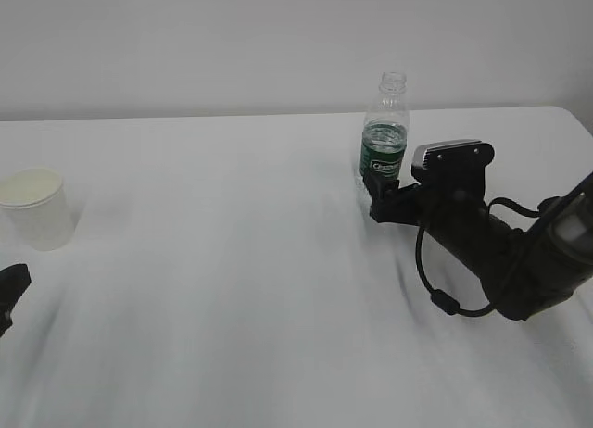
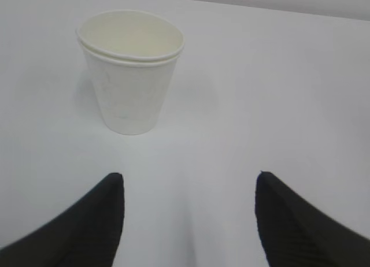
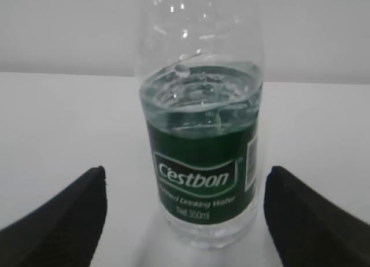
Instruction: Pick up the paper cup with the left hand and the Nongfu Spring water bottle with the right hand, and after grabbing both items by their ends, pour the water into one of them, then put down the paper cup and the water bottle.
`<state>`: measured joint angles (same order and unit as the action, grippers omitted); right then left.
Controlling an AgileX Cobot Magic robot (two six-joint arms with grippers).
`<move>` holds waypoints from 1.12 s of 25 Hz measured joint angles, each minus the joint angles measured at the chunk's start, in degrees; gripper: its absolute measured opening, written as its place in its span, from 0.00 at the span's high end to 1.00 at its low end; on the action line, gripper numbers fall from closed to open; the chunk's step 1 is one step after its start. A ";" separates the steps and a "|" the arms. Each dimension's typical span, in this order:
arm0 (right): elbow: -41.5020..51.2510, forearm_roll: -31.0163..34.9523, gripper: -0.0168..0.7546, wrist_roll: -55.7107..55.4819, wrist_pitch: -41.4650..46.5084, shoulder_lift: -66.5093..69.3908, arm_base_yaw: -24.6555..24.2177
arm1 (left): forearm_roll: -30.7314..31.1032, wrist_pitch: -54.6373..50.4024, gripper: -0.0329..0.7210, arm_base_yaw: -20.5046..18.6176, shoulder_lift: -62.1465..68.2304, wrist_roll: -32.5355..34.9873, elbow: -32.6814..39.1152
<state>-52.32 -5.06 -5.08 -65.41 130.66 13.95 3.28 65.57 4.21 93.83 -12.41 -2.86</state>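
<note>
- The paper cup (image 1: 35, 208) stands upright at the far left of the white table (image 1: 232, 289), empty as far as the left wrist view shows, its rolled rim looking doubled, as if two cups were nested.
- The left gripper (image 2: 189, 189) is spread wide, holding nothing, its dark fingertips (image 2: 110, 200) short of the cup; the cup sits left of the gap's centre line.
- The water bottle (image 1: 384, 132), labelled Cestbon in the right wrist view, stands upright and capless near the table's far edge, right of centre, with water (image 3: 199, 96) reaching roughly the top of its green label (image 3: 199, 163).
- The right gripper (image 3: 185, 189) is also spread and empty, low on the table, with the bottle's base between and just ahead of its fingertips.
- Risks, as I judge them:
  - The left approach is off-centre, so one finger could nudge the light cup and tip or slide it.
  - A hard squeeze could crumple the cup, or lift only the outer one if they are nested.
  - Gripping the open bottle low could let it tilt or squeeze water out of the neck.
</note>
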 joint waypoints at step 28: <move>-9.20 3.33 0.18 0.00 0.00 5.30 0.00 | 0.00 0.00 0.29 0.00 0.09 0.00 0.00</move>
<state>-61.52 -1.73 -5.08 -65.41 135.96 13.95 3.28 65.57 4.21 93.92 -12.41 -2.86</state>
